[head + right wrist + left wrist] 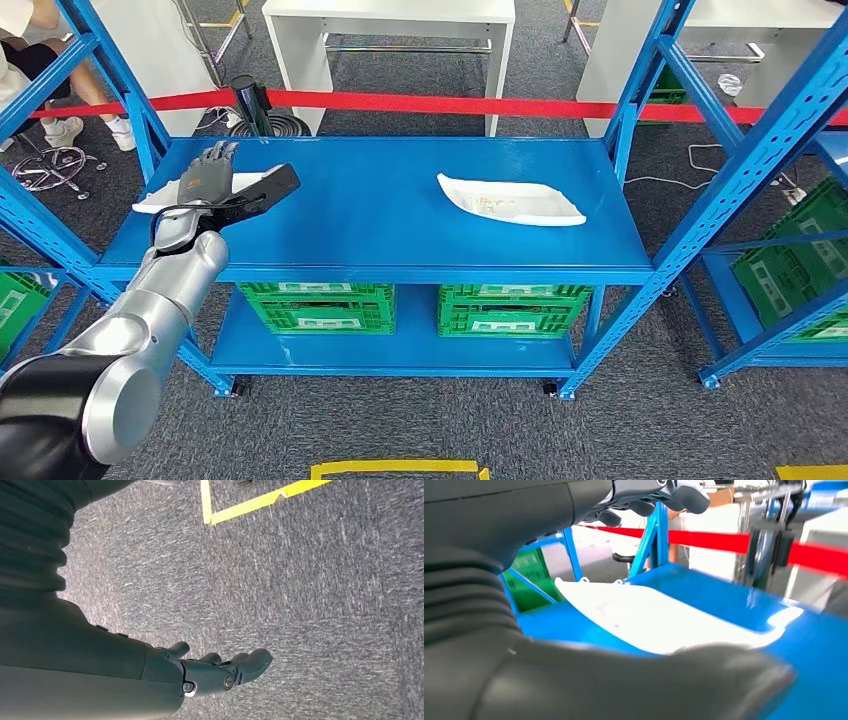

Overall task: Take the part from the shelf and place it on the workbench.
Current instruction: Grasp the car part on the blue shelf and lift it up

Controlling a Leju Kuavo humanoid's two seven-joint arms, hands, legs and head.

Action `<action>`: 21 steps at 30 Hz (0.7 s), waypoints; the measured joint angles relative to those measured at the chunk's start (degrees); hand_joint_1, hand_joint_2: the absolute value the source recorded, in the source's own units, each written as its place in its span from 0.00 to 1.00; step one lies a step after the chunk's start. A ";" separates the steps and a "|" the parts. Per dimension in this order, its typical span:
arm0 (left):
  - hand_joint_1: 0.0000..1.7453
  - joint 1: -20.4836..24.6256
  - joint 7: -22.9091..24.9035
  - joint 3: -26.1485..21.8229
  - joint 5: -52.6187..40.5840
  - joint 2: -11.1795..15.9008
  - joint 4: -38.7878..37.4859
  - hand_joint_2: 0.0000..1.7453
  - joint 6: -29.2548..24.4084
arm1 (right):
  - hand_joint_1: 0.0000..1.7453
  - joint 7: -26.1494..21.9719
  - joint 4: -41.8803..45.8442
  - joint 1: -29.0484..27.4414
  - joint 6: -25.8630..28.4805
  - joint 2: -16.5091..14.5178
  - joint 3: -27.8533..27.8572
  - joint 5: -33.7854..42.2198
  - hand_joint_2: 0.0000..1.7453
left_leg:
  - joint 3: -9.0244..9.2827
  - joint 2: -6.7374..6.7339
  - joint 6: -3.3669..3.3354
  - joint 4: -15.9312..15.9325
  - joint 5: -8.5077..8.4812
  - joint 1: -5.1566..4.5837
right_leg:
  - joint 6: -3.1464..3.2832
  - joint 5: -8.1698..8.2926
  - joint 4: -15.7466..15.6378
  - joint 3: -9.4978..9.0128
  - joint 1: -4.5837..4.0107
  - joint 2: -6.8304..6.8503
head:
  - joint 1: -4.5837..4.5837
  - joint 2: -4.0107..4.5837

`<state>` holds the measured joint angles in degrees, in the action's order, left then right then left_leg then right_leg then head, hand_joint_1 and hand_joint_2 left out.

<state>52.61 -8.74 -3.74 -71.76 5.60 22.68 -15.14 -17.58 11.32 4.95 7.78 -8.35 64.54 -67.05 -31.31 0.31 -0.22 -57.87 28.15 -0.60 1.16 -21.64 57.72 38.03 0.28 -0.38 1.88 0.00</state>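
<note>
Two flat white parts lie on the blue shelf (pixel 400 240). One white part (pixel 160 198) sits at the shelf's left end, largely under my left hand (pixel 215 185); in the left wrist view this part (pixel 644 622) lies just below the hand (pixel 574 630). The hand hovers over it with fingers stretched forward and the thumb out to the side, holding nothing. The other white part (pixel 510 200) rests on the right half of the shelf. My right hand (pixel 215 672) hangs over grey carpet with fingers apart and nothing in it.
Blue uprights (pixel 650 90) frame the shelf on both sides. Green crates (pixel 320 305) stand on the lower level, and more (pixel 800 260) in the rack at right. A red barrier tape (pixel 450 103) runs behind, with a black post (pixel 250 105). A seated person's legs (pixel 80 90) are at the far left.
</note>
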 joint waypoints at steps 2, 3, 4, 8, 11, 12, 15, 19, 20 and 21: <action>0.00 -0.15 1.40 1.47 -2.80 0.27 -0.38 1.00 0.69 | 0.00 0.01 0.00 0.02 -0.07 0.00 0.00 -0.01 1.00 | -0.02 0.01 0.00 0.00 0.00 0.00 | -0.06 0.00 -0.01 0.02 0.00 0.01 | 0.00 0.00; 0.00 -0.25 2.25 2.27 -4.37 0.41 -0.54 1.00 0.70 | 0.00 0.04 0.00 0.03 -0.09 0.00 0.00 -0.03 1.00 | -0.03 0.01 0.00 0.00 0.01 0.00 | -0.11 -0.01 -0.02 0.04 0.00 0.01 | 0.01 0.00; 0.00 -0.35 3.11 3.10 -5.91 0.53 -0.69 1.00 0.56 | 0.00 0.08 0.00 0.04 -0.09 0.00 0.00 -0.07 1.00 | -0.05 0.01 0.00 0.00 0.01 0.01 | -0.16 -0.02 -0.02 0.05 -0.01 0.01 | 0.01 0.00; 0.00 -0.65 5.70 6.36 -10.77 1.09 -1.32 1.00 0.11 | 0.00 0.26 0.00 0.06 -0.19 0.00 0.00 -0.23 1.00 | -0.16 -0.01 0.01 0.01 0.00 0.06 | -0.23 -0.04 -0.01 0.11 -0.02 0.02 | 0.02 0.00; 0.00 -0.91 6.44 8.08 -12.36 1.57 -1.74 1.00 0.08 | 0.00 0.25 0.00 0.05 -0.25 0.00 0.00 -0.50 1.00 | -0.25 -0.03 0.10 0.03 -0.05 0.11 | -0.23 -0.05 0.01 0.16 -0.03 0.02 | 0.02 0.00; 0.00 -1.01 6.48 8.44 -12.59 1.72 -1.85 1.00 0.08 | 0.00 0.24 0.00 0.05 -0.25 0.00 0.00 -0.58 1.00 | -0.25 -0.03 0.14 0.03 -0.08 0.13 | -0.22 -0.04 0.01 0.19 -0.03 0.02 | 0.02 0.00; 0.00 -1.30 6.51 9.25 -12.87 2.10 -2.11 1.00 0.09 | 0.00 0.23 0.00 0.05 -0.26 0.00 0.00 -0.68 1.00 | -0.27 -0.02 0.23 0.03 -0.14 0.15 | -0.22 -0.01 0.03 0.28 -0.05 0.02 | 0.02 0.00; 0.00 -1.47 6.51 10.05 -13.17 2.48 -2.45 1.00 0.12 | 0.00 0.23 0.00 0.06 -0.32 0.00 0.00 -0.72 1.00 | -0.28 -0.01 0.26 0.03 -0.16 0.15 | -0.22 0.01 0.07 0.32 -0.08 0.02 | 0.02 0.00; 0.00 -1.47 6.58 10.26 -13.47 2.59 -2.55 1.00 0.13 | 0.00 0.24 0.00 0.07 -0.36 0.00 0.00 -0.73 1.00 | -0.28 -0.01 0.27 0.03 -0.16 0.15 | -0.22 0.01 0.07 0.32 -0.10 0.02 | 0.02 0.00; 0.00 -1.47 6.71 10.52 -14.01 2.74 -2.65 1.00 0.14 | 0.00 0.25 0.00 0.07 -0.40 0.00 0.00 -0.76 1.00 | -0.28 -0.02 0.27 0.03 -0.16 0.15 | -0.22 0.01 0.08 0.32 -0.11 0.02 | 0.02 0.00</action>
<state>51.14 -2.03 6.77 -85.76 8.34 20.03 -15.00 -17.33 11.32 5.02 7.38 -8.35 64.54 -67.81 -31.59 0.29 0.05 -57.84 27.99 -0.45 0.93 -21.63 57.80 38.36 0.17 -0.36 1.90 0.00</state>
